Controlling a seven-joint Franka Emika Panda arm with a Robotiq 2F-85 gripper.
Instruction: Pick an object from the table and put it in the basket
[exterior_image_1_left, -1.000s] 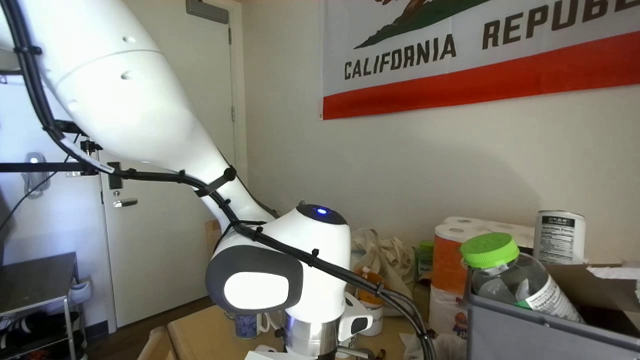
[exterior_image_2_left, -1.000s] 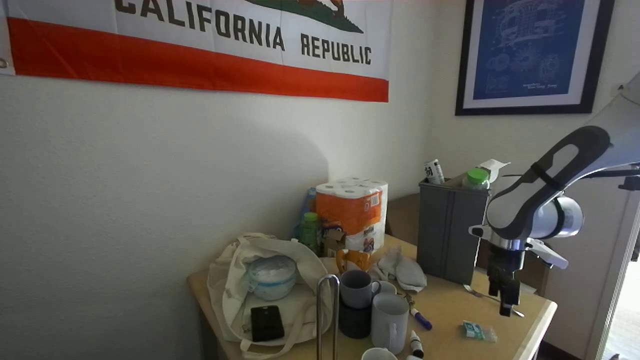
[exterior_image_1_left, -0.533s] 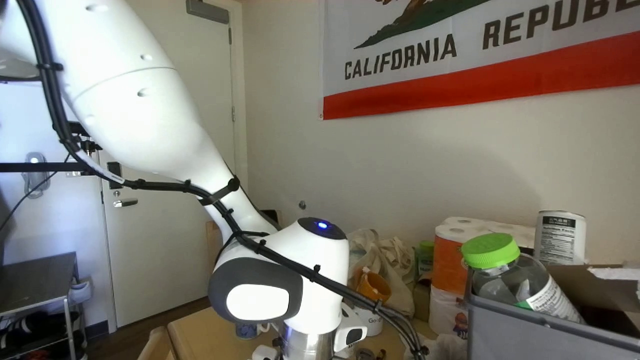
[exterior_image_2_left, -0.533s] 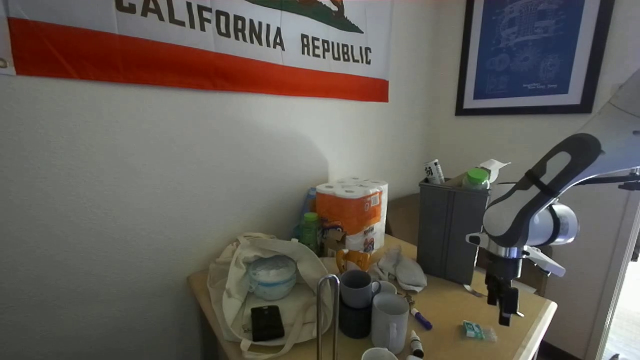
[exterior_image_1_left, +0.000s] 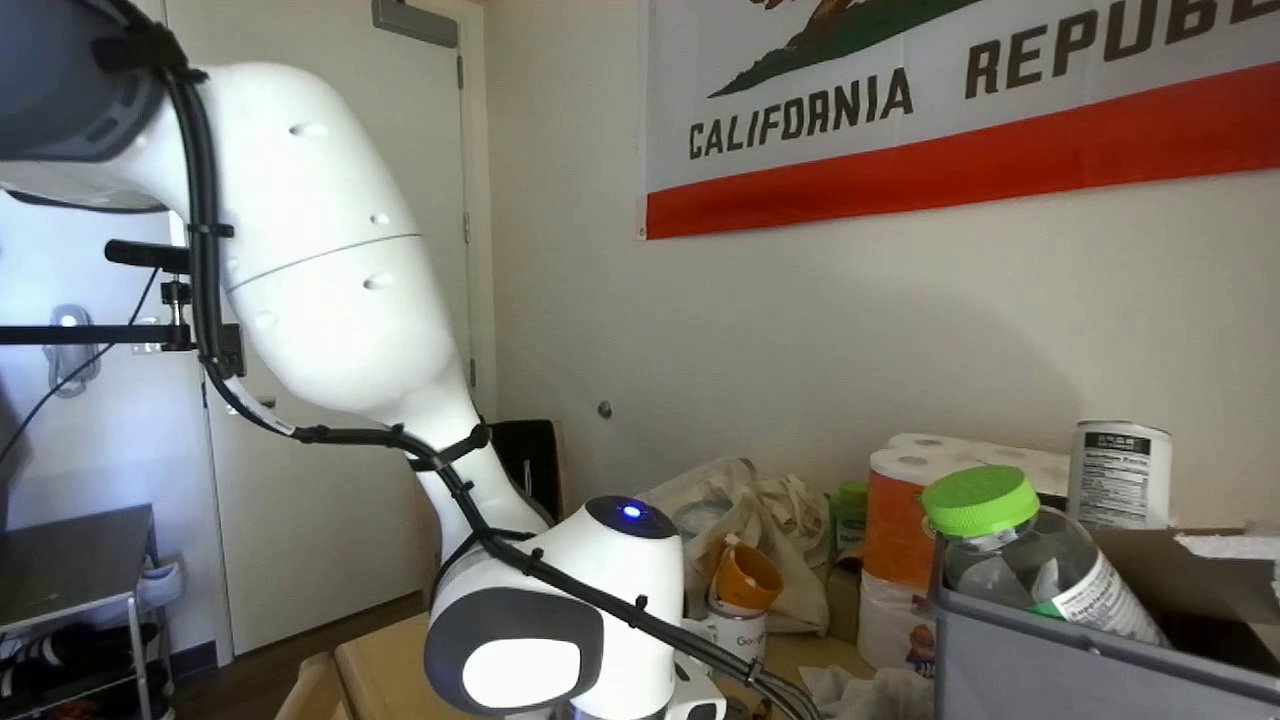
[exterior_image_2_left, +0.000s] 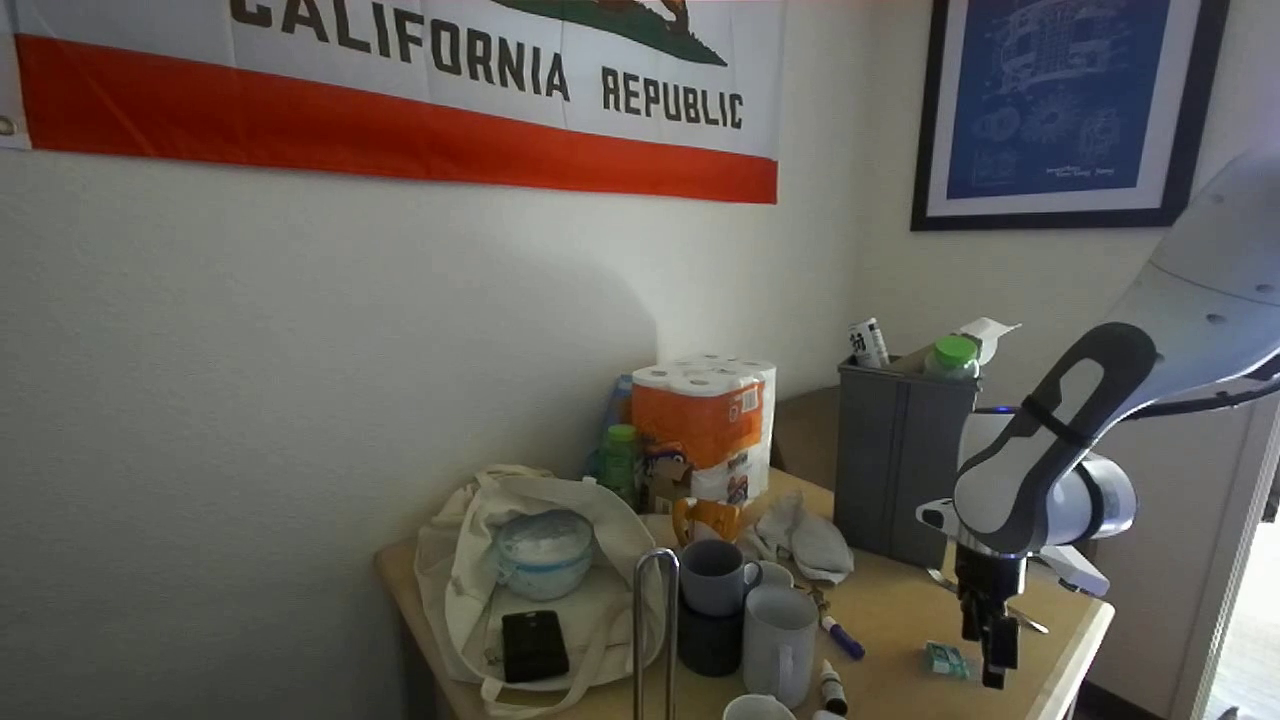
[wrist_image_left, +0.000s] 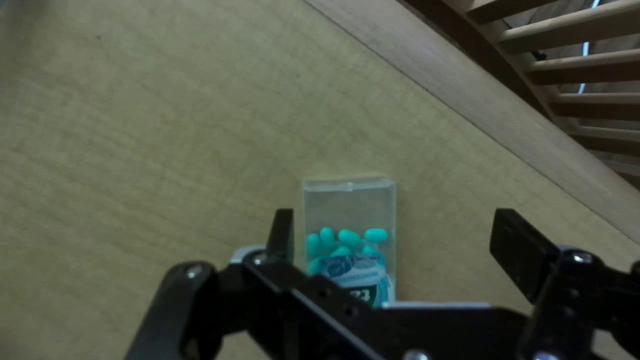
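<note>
A clear flat box of turquoise mints (wrist_image_left: 350, 207) lies on the light wooden table (wrist_image_left: 165, 130). In the wrist view my gripper (wrist_image_left: 397, 227) stands open above it, the box between the fingers but close to the left one. Part of the gripper covers the lower end of the box. In an exterior view the gripper (exterior_image_2_left: 984, 655) points down, overlapping one end of the mint box (exterior_image_2_left: 945, 660). Behind it stands the tall grey basket (exterior_image_2_left: 890, 470), holding a green-capped bottle (exterior_image_2_left: 955, 355) and a can (exterior_image_2_left: 868, 343). The remaining exterior view cuts off my fingers.
A metal utensil (exterior_image_2_left: 1028, 622) and a purple marker (exterior_image_2_left: 843, 638) lie near the mint box. White mug (exterior_image_2_left: 775, 635), stacked grey mugs (exterior_image_2_left: 712, 580), cloth bag (exterior_image_2_left: 470, 560) and paper rolls (exterior_image_2_left: 700, 425) stand further left. Wooden slats (wrist_image_left: 585, 75) show beyond the table edge.
My gripper has come down and shifted left in the exterior view where its fingers show, now covering part of the mint box. Its fingers look apart throughout; the box has not moved.
</note>
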